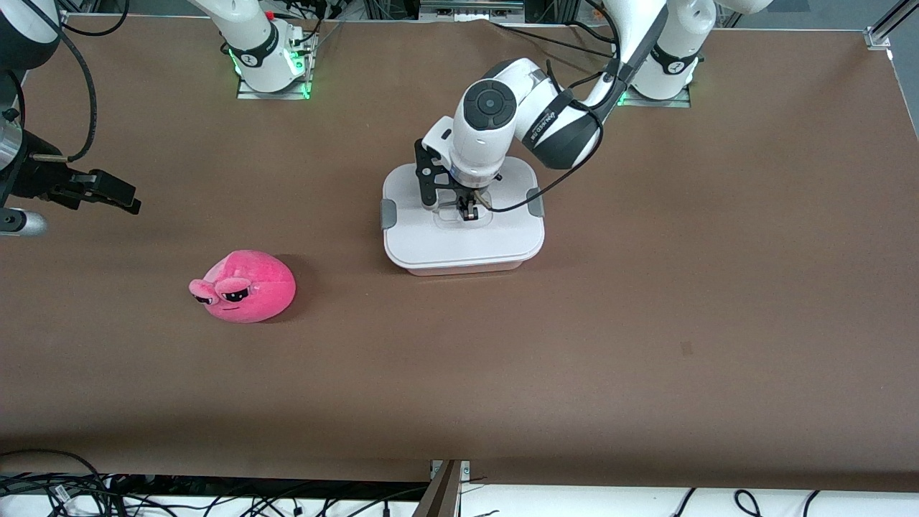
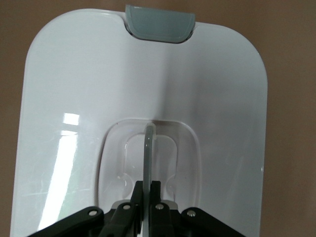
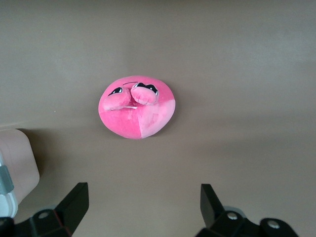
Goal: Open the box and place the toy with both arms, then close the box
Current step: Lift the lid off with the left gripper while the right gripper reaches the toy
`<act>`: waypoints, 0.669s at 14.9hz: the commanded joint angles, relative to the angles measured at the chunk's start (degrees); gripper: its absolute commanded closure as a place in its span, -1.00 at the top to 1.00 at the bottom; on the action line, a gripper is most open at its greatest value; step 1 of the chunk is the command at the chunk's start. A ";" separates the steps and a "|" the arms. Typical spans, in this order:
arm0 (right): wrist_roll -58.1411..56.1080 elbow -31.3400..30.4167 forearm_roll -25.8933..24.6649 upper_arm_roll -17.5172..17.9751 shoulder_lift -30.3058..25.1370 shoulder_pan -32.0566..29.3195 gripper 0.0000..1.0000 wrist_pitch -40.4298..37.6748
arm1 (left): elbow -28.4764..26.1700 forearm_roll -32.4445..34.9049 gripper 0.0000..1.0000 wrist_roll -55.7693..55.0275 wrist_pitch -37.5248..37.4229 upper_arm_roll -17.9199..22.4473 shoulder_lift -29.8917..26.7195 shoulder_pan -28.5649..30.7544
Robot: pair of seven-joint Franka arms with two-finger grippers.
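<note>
The box (image 1: 463, 248) sits mid-table, its white lid (image 1: 502, 240) on, with a grey clip at each end (image 1: 388, 214). My left gripper (image 1: 469, 212) is down on the lid's centre and shut on the clear handle (image 2: 149, 148), which stands upright between its fingers. The lid (image 2: 74, 98) fills the left wrist view, with one grey clip (image 2: 159, 24) showing. The pink plush toy (image 1: 244, 286) lies on the table toward the right arm's end, nearer the front camera than the box. My right gripper (image 1: 108, 190) is open and held over bare table; its wrist view shows the toy (image 3: 137, 106) apart from the fingers.
The brown table (image 1: 646, 323) carries nothing else. The arm bases (image 1: 269, 61) stand along the table's back edge. Cables (image 1: 72, 488) hang below the front edge. A corner of the box (image 3: 17, 168) shows at the edge of the right wrist view.
</note>
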 commanded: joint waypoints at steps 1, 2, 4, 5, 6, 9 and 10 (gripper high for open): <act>0.41 1.14 -0.06 0.30 0.10 -0.45 0.99 -0.49 | 1.11 -1.20 -1.00 0.88 -6.66 -0.43 -4.49 -0.54; 0.41 1.14 -0.06 0.39 0.10 -0.36 0.99 -0.49 | 2.25 -1.28 -1.00 0.80 -8.59 -0.43 -5.55 -0.46; 0.41 1.14 0.03 0.56 0.10 -0.36 0.99 -0.40 | 8.30 -0.58 -1.00 0.71 -19.29 0.35 -6.78 0.33; 0.41 1.14 0.03 0.56 0.10 -0.36 0.99 -0.40 | 10.67 -0.58 -1.00 0.71 -24.73 0.80 -7.31 2.16; 0.41 1.14 0.03 0.65 0.10 -0.36 0.99 -0.40 | 12.26 -0.49 -1.00 0.88 -29.48 0.80 -7.66 4.96; 0.41 1.14 0.12 0.92 0.18 -0.36 0.99 -0.40 | 13.33 -0.32 -1.00 4.47 -39.53 0.98 -11.08 13.58; 0.41 1.14 0.12 0.92 0.19 -0.36 0.99 -0.40 | 13.33 -0.14 -1.00 7.01 -41.38 0.98 -11.96 16.82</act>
